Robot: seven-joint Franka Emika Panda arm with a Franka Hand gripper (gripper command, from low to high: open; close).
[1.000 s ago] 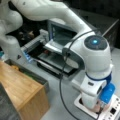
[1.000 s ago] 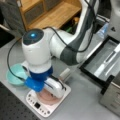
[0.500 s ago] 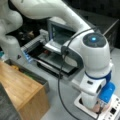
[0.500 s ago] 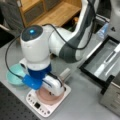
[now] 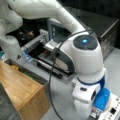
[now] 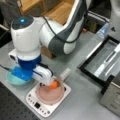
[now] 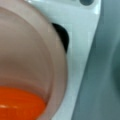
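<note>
A pink bowl (image 6: 50,96) stands on a white scale (image 6: 37,106), whose corner also shows in a front view (image 5: 113,111). My gripper (image 6: 51,81) reaches down to the bowl's far rim, and a small orange object (image 6: 53,85) sits in the bowl, away from its fingertips. In the wrist view the pink bowl (image 7: 27,60) fills the left side. The orange object (image 7: 18,103) lies low inside it, and the white scale (image 7: 80,37) shows beside it. The fingers do not show in the wrist view.
A teal bowl (image 6: 13,78) sits just left of the scale, under the arm's wrist. A black tray (image 6: 105,62) lies to the right, beside a metal box (image 6: 113,96). Wooden boxes stand nearby in both front views (image 5: 22,92) (image 6: 60,11). A cable (image 5: 51,82) hangs off the arm.
The arm's wrist has shifted a little left in both front views while the gripper stays at the pink bowl. The bowl and scale have not moved.
</note>
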